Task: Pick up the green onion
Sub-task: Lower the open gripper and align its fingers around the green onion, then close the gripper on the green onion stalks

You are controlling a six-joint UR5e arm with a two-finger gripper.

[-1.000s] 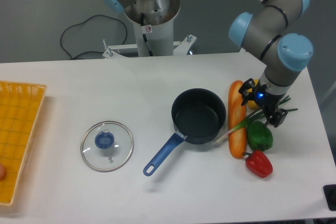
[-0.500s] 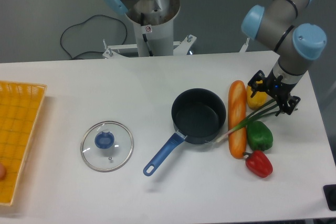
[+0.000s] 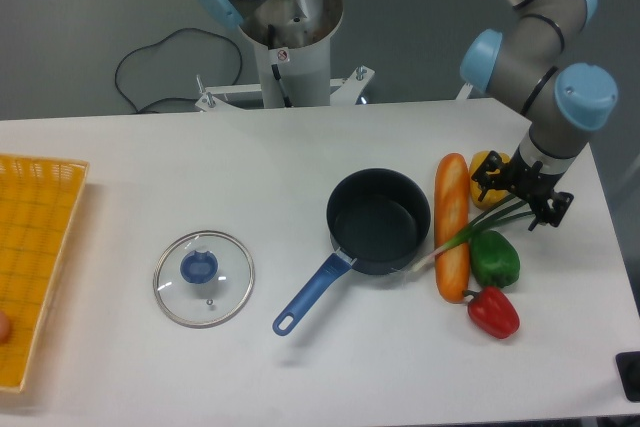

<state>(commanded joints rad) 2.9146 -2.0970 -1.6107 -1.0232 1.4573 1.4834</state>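
The green onion (image 3: 492,221) lies on the table at the right. Its whitish end rests near the pot and the thin stalk crosses the orange baguette (image 3: 452,227). The dark green leaves run up to the right, under my gripper (image 3: 522,193). My gripper hangs just above that leafy end with its fingers spread, one toward the yellow pepper (image 3: 486,169) and one on the far right. It is open and holds nothing. Part of the leaves is hidden behind the fingers.
A green bell pepper (image 3: 495,259) and a red pepper (image 3: 493,312) lie just below the onion. A dark blue pot (image 3: 378,220) with a blue handle sits left of the baguette. A glass lid (image 3: 203,278) lies mid-left, and a yellow basket (image 3: 35,247) is at the left edge.
My gripper has shifted right along the onion, from over the stalk by the green pepper to over the leafy end. The onion and the other vegetables have not moved.
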